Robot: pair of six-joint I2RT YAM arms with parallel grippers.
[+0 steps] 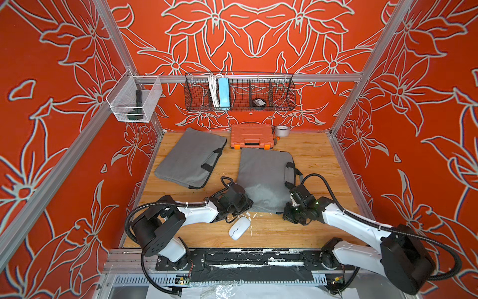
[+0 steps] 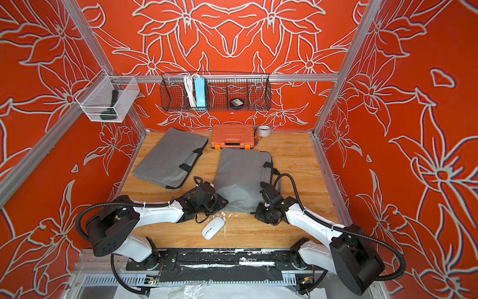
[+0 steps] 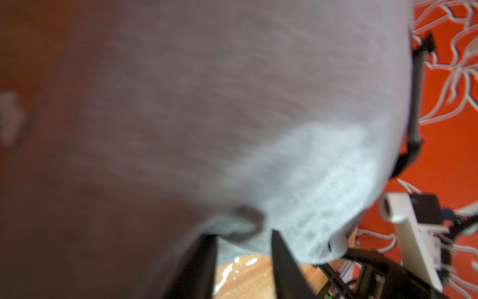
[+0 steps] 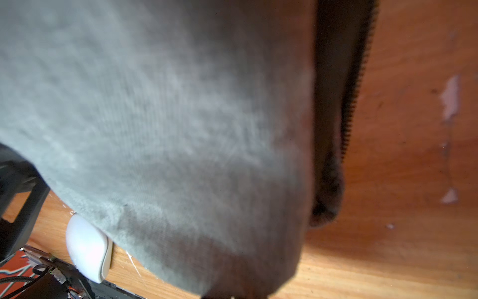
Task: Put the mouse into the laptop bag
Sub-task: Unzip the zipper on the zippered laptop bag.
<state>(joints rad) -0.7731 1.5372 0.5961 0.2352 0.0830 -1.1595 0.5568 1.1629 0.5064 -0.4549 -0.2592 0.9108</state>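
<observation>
**Reference item.** The bag (image 1: 263, 176) lies flat on the table (image 1: 318, 155), handles on its right side. All positions below are relative to it.

**Mouse.** The white mouse (image 1: 239, 227) rests on the table just off the bag's near edge, toward the near-left corner. It is outside the bag. In the right wrist view the mouse (image 4: 85, 248) is partly hidden behind hanging bag fabric.

**Left gripper.** The left gripper (image 1: 247, 204) sits at the bag's near-left corner, just beside the mouse. In the left wrist view its dark fingers (image 3: 282, 259) stand slightly apart, with a fold of the bag at their tips. The view is blurred, so whether the fold is gripped cannot be told.

**Right gripper.** The right gripper (image 1: 287, 211) sits at the bag's near-right corner. It is clenched on the bag's top layer. In the right wrist view grey fabric fills most of the frame, and the fingertips are out of frame. The zipper (image 4: 354, 90) along that edge is open, showing a dark interior.

**Surroundings.**
- An orange case (image 1: 251, 136) stands just beyond the bag's far edge, with tape (image 1: 282, 130) beside it.
- A spare bag (image 1: 190, 158) lies off the bag's left side, apart from it.
- A wire basket (image 1: 282, 101) hangs on the wall beyond the far edge and holds a power strip (image 1: 223, 92).
</observation>
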